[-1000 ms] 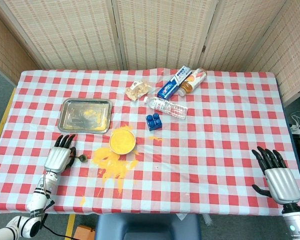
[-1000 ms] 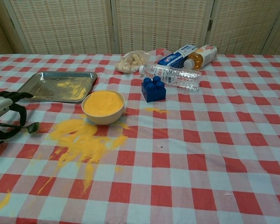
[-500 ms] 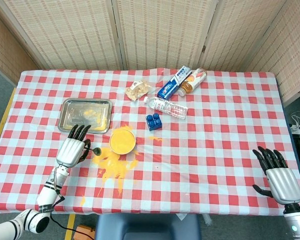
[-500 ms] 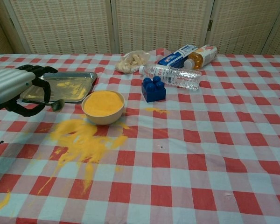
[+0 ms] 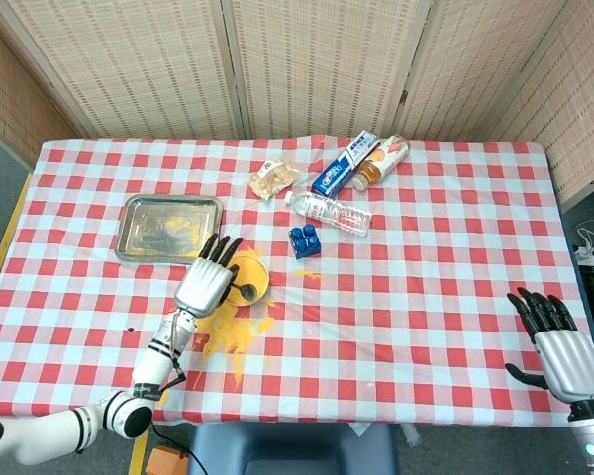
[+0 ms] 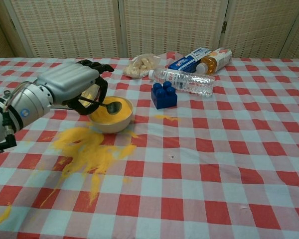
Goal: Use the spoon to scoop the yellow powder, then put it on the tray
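Note:
My left hand (image 5: 206, 285) (image 6: 72, 82) holds a small dark spoon (image 5: 247, 292) (image 6: 112, 105) by its handle. The spoon's tip sits over the yellow powder in the cream bowl (image 5: 252, 269) (image 6: 120, 118); whether it touches the powder is unclear. The metal tray (image 5: 170, 228) lies just behind and left of the bowl, with yellow powder on it. In the chest view my hand hides most of the tray. My right hand (image 5: 559, 341) rests open near the table's front right corner, holding nothing.
Spilled yellow powder (image 5: 223, 332) (image 6: 87, 147) covers the cloth in front of the bowl. Behind the bowl lie a blue block (image 5: 303, 240) (image 6: 164, 94), a water bottle (image 5: 327, 212), a toothpaste box (image 5: 345, 164), an orange bottle (image 5: 381, 160) and a snack bag (image 5: 273, 178).
My left hand has carried the spoon from in front of the tray rightwards to the bowl. The right hand has barely moved.

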